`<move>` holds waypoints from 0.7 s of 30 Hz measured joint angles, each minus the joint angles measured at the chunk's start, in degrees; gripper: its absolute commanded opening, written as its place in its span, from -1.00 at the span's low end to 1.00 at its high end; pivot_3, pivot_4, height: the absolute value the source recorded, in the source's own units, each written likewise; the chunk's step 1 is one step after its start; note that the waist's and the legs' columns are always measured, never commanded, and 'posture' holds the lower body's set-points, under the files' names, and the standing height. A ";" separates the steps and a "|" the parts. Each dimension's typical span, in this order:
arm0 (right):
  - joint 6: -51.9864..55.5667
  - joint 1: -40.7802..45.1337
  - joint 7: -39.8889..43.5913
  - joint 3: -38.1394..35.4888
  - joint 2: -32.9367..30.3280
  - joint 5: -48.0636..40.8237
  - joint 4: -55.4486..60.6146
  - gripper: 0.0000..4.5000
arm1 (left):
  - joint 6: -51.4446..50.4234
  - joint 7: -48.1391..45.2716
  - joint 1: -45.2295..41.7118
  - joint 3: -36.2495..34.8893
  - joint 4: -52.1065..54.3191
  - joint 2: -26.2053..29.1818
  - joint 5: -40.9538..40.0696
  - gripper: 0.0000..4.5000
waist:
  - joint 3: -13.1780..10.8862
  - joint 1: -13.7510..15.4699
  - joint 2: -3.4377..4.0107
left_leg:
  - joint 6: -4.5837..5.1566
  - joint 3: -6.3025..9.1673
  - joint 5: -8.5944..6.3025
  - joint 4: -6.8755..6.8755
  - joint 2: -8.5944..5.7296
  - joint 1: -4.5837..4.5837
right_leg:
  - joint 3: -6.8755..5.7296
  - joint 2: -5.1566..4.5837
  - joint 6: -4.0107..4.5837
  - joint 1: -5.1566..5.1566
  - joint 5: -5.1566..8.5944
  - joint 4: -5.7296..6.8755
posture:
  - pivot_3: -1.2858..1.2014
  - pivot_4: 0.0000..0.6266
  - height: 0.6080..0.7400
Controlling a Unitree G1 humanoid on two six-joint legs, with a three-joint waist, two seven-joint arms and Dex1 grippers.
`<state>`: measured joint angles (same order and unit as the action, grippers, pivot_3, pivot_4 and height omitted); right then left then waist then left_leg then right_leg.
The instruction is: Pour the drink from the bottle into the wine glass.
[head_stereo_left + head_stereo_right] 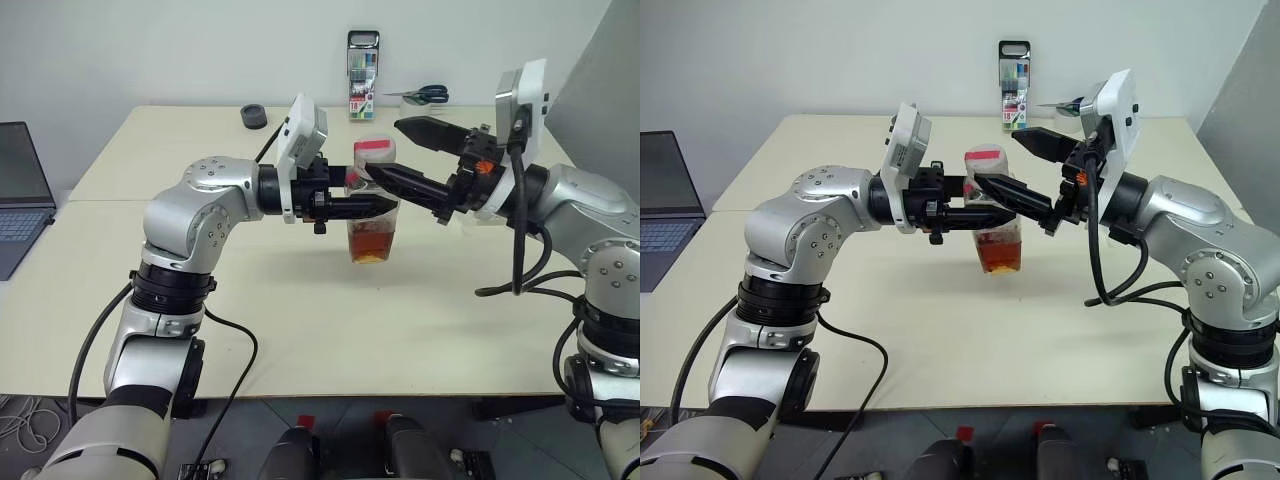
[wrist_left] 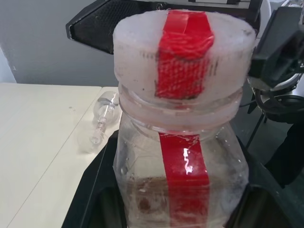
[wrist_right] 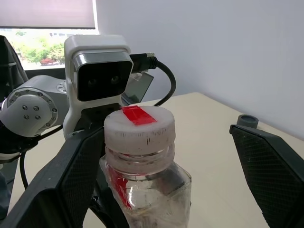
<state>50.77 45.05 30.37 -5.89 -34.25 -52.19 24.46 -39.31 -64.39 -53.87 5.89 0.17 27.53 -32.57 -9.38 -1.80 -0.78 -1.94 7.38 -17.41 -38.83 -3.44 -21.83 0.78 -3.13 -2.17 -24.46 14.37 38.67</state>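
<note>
The table [image 1: 300,330] is cream, with a seam running across its left part. The near half is bare as far as the front edge; the far edge meets the wall. Along that far edge stand a marker pack [image 1: 362,74], scissors [image 1: 420,95] and a small dark ring [image 1: 254,116]. A laptop [image 1: 22,190] sits off the table's left side.

Count: one bottle [image 1: 373,205], one wine glass [image 2: 102,118], two grippers.

The bottle is upright, raised clear of the tabletop near the table's centre. The drink [image 1: 371,243] fills only its lower part. The cap [image 3: 139,130] is whitish with a red tape strip, and it is on.

The left gripper [image 1: 375,205] reaches in level from the left, its fingers pinching the bottle's body below the neck.

The right gripper [image 1: 400,150] comes in from the right at cap height, jaws spread wide. One finger [image 3: 64,175] lies close beside the cap and neck; the other finger [image 3: 270,171] stands well apart from it. Whether the near finger touches the cap cannot be told.

The wine glass appears in the left wrist view, lying on its side on the table behind the bottle.
</note>
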 measured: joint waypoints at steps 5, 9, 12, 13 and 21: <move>1.50 -0.01 -0.03 -0.97 0.05 -3.71 0.29 0.99 | 0.00 0.01 0.00 0.00 0.09 0.01 -0.01 -0.12 | 0.00 0.00 0.00 | 0.00 0.00 0.00 0.00 0.00 0.00 | 0.00 0.00 0.00 0.00 0.00 0.00 | 0.03 -0.52 1.00; 2.07 0.16 -0.67 -1.00 1.12 -5.36 0.30 0.99 | 0.00 0.01 0.00 0.00 0.12 0.01 -0.01 -0.12 | 0.00 -0.01 0.00 | 0.00 0.00 0.00 0.00 0.00 0.00 | 0.01 0.00 0.00 0.00 0.00 0.00 | 0.03 -0.52 1.00; 1.91 0.80 -1.15 -0.45 2.13 -5.16 0.30 0.99 | 0.00 -0.01 0.00 0.00 0.12 0.01 -0.01 -0.12 | 0.00 -0.01 0.00 | 0.00 0.00 0.00 0.00 0.00 0.00 | -0.01 0.00 0.00 0.00 0.00 0.00 | 0.03 -0.52 1.00; 1.66 1.02 -1.56 -0.17 2.77 -4.77 0.21 0.99 | 0.00 -0.02 0.00 0.00 0.11 0.02 0.00 -0.12 | 0.00 -0.02 0.00 | 0.00 0.00 0.00 0.00 0.00 0.00 | 0.00 0.00 0.00 0.00 0.00 0.00 | 0.03 -0.52 1.00; 0.68 2.12 -2.01 1.16 4.50 -2.47 -0.26 0.43 | 0.00 -0.02 -0.01 0.00 0.11 0.06 0.00 -0.12 | 0.00 -0.01 0.00 | 0.00 0.00 0.00 0.00 0.00 0.00 | -0.01 0.00 0.00 0.00 0.00 0.00 | 0.03 -0.52 1.00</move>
<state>51.45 47.17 28.37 -4.73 -29.75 -54.66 24.21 -39.32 -64.42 -53.88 5.89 0.28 27.60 -32.57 -9.38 -1.81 -0.78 -1.95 7.38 -17.41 -38.83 -3.44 -21.82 0.77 -3.13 -2.16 -24.46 14.37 38.67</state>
